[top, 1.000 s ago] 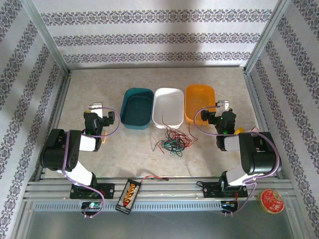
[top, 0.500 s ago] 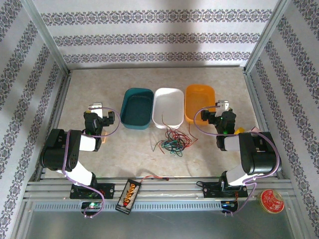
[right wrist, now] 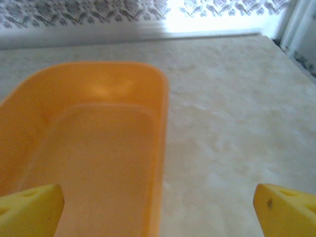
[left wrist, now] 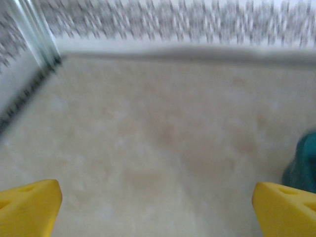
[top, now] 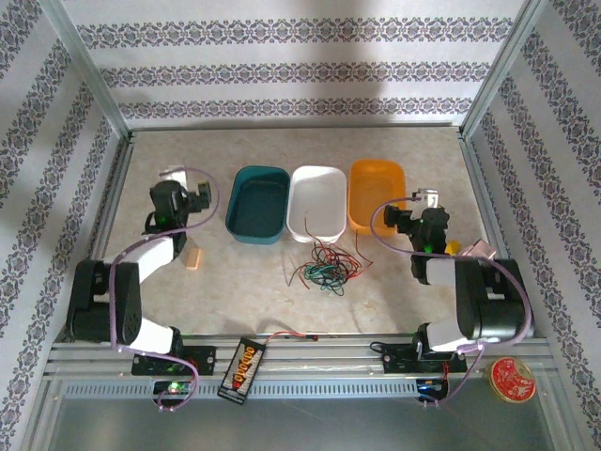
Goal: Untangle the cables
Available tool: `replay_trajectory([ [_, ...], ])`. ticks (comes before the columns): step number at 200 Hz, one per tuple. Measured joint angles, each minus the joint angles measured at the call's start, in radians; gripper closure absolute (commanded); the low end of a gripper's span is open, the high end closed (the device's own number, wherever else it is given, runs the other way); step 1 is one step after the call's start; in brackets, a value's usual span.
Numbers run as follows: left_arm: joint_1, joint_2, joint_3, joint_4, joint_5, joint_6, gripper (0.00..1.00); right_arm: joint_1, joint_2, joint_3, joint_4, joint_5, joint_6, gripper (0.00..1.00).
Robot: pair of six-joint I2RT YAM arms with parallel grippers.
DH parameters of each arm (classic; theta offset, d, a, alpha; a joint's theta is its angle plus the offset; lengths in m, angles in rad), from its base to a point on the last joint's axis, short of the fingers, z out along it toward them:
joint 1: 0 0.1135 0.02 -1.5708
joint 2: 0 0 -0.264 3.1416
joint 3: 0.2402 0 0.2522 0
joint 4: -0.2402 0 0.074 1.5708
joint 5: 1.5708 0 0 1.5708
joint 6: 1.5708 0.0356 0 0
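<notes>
Near the table's middle, seen from above, the thin red, green and black cables (top: 324, 266) are lying in one knotted heap, just near of the white plastic tray (top: 317, 202). The untangling is not yet beginning. The left gripper (top: 173, 178) and the right gripper (top: 424, 201) are hanging well apart from the heap.

At the left wrist, the yellow fingers (left wrist: 29, 205) are standing wide apart over the bare beige tabletop (left wrist: 158, 138).

At the right wrist, the jaws are gaping too, above the orange plastic tray (right wrist: 160, 98).

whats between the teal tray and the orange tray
The white tray sits between the teal tray and the orange tray, as the top view shows.
</notes>
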Motion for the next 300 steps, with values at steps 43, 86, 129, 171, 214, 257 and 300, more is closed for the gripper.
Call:
replay_trajectory([
  [43,-0.073,-0.195,0.006,-0.191,-0.119,-0.132,0.01,0.211,-0.369,0.183,-0.444,0.103,0.103,0.07],
  [86,-0.469,-0.257,-0.029,-0.318,-0.061,-0.237,0.01,0.548,-0.401,0.285,-0.807,-0.014,0.184,0.33],
  [129,-0.650,-0.167,-0.089,-0.320,0.090,-0.333,0.01,0.626,-0.245,0.330,-1.036,-0.161,0.246,0.57],
  [171,-0.700,-0.145,-0.100,-0.322,0.189,-0.363,0.01,0.626,-0.114,0.395,-1.089,-0.233,0.259,0.66],
  [214,-0.760,-0.134,-0.086,-0.367,0.265,-0.354,0.01,0.626,-0.045,0.428,-1.085,-0.275,0.262,0.90],
  [257,-0.794,-0.045,-0.024,-0.381,0.341,-0.327,0.01,0.626,-0.046,0.428,-1.081,-0.284,0.278,1.00],
  [300,-0.813,0.130,0.111,-0.384,0.453,-0.270,0.01,0.575,-0.156,0.428,-1.059,-0.307,0.328,1.00],
])
